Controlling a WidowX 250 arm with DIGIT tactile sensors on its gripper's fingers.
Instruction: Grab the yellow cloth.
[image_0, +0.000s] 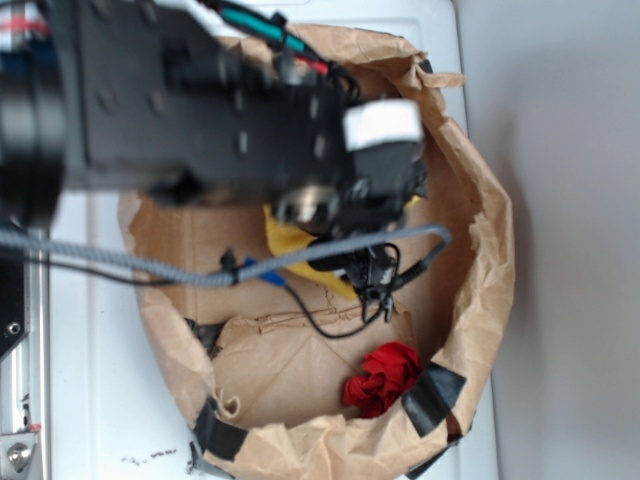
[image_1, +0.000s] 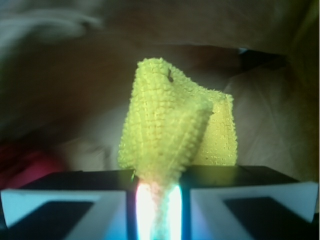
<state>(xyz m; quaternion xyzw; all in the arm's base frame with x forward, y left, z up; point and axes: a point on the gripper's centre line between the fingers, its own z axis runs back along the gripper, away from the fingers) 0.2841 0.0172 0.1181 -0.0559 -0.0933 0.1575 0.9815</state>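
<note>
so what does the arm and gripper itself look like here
The arm is a blocky black body, blurred in the exterior view, with a white rectangular patch near its tip. A grey braided cable loops beneath it, thin black wires hang below, and green and red wires run along the top. In the wrist view, the gripper has black fingers with white-edged faces.

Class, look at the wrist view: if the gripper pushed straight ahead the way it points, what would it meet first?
The gripper already pinches the yellow cloth. Beyond the cloth, probably the brown paper bag; depth is unclear.
</note>
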